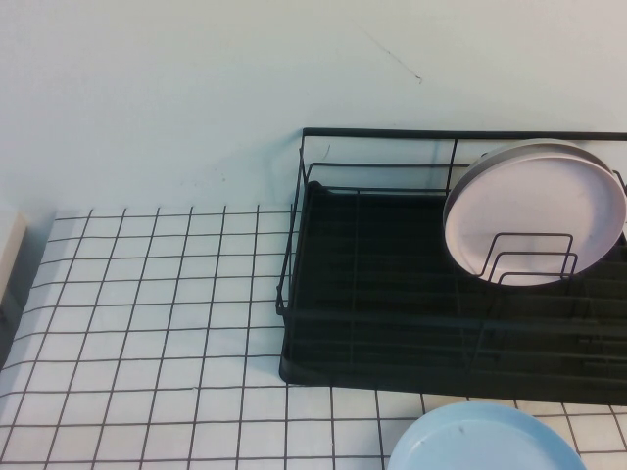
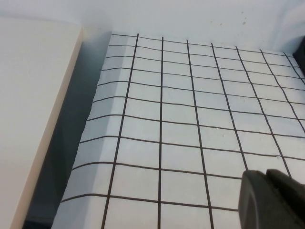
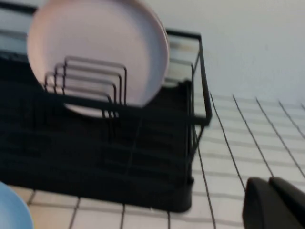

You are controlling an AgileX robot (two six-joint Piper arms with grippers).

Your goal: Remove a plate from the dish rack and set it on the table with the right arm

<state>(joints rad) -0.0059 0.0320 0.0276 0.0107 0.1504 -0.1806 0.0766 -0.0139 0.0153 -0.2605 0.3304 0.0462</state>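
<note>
In the high view, the round light-blue matte plate [image 1: 482, 439] lay flat on the white grid-marked table [image 1: 147, 323], just in front of the black wire-frame dish rack [image 1: 392, 294], where a pale pink plate [image 1: 534, 211] stood upright; neither arm showed.

In the left wrist view, the left gripper [image 2: 274, 200] hung over bare grid, its opening not discernible.

In the right wrist view, the right gripper [image 3: 276, 205] sat apart from the blue plate, on the rack's near side, holding nothing visible; its opening could not be told. It was probably the nearer arm.

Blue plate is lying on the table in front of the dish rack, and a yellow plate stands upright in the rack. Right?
Not quite. The plate standing in the dish rack is pale pink, not yellow, as the high view shows. The light-blue plate does lie on the table in front of the rack.
</note>
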